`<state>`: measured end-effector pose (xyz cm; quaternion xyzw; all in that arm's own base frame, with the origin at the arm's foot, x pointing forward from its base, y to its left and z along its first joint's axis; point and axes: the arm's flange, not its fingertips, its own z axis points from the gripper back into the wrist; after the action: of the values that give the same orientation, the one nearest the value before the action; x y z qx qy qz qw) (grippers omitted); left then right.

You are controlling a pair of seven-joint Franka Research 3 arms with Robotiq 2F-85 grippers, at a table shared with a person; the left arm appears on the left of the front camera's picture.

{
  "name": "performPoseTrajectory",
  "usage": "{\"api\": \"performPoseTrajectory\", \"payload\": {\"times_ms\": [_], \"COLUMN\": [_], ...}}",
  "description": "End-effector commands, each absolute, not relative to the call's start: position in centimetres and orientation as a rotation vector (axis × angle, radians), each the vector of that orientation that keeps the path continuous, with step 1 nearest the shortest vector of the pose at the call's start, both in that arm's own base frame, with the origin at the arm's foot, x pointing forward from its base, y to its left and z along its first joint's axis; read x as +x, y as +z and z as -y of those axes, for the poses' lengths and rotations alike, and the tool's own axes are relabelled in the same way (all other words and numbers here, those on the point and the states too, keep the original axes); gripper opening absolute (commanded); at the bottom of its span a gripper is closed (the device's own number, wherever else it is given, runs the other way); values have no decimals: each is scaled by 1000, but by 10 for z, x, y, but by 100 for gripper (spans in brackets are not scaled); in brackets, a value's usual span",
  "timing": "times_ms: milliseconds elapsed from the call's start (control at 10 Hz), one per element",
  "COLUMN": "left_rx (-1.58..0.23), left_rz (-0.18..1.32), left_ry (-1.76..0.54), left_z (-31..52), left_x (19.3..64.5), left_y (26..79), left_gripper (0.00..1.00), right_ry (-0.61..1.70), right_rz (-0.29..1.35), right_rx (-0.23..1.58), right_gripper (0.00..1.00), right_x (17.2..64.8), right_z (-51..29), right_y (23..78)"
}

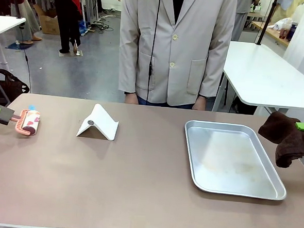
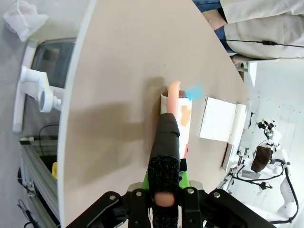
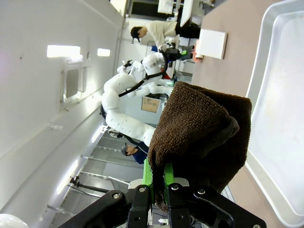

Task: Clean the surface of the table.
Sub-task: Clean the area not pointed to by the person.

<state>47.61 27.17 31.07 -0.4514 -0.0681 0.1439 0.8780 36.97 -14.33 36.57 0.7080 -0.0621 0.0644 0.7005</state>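
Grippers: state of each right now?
Left gripper: shut on the lint roller, by its handle.
Right gripper: shut on the brown cloth.

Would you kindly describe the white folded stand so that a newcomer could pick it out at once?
Start at the wide brownish table. On its far half, between the pink lint roller and the silver tray, sits the white folded stand. It alone is white and tent-shaped, with a small dark spot on one face.

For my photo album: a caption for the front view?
Lint roller gripped at left, brown cloth at right; silver tray and white stand on the table, person beyond.
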Motion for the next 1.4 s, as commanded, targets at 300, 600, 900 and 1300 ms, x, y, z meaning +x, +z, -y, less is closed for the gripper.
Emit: {"api": "performPoseTrajectory", "payload": {"times_ms": [300, 600, 900, 1300], "left_rx": [-862, -922, -875, -927], "left_rz": [26, 84, -4, 44], "left_ry": [231, 162, 100, 53], "left_z": [-224, -218, -196, -179], "left_x": [499, 501, 509, 517], "left_y": [287, 293, 293, 301], "left_gripper": [22, 22, 22, 22], "right_ry": [151, 151, 151, 151], "right_rz": [139, 139, 139, 139], "right_rx": [1591, 1591, 1591, 1591], "right_gripper": [11, 11, 11, 11], "right_x": [372, 372, 372, 372], "right_z": [143, 143, 143, 143], "right_y": [372, 372, 372, 372]}}
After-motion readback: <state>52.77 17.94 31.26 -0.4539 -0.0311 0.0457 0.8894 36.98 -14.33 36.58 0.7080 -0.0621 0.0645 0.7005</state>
